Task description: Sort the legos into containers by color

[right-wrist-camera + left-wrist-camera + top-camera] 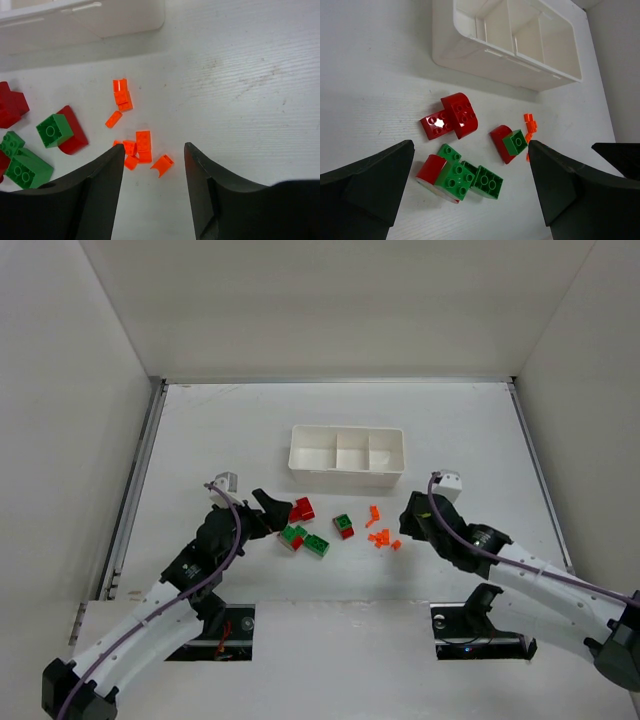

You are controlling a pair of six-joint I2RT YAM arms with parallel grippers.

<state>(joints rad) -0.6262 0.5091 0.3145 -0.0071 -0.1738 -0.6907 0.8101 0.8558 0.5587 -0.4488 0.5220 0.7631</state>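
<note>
My right claw (154, 147) hangs spread, the tiny orange legos (143, 140) on the desk (250, 75) lying just ahead within its gap; my left claw (471, 145), also spread, brackets the red and green bricks (457, 177) instead.

The white three-compartment tray (345, 478) sits out past both arms. Nearer, red and green bricks (305, 530) and tiny orange pieces (381, 534) lie scattered between the left gripper (268, 512) and the right gripper (405, 518).
</note>
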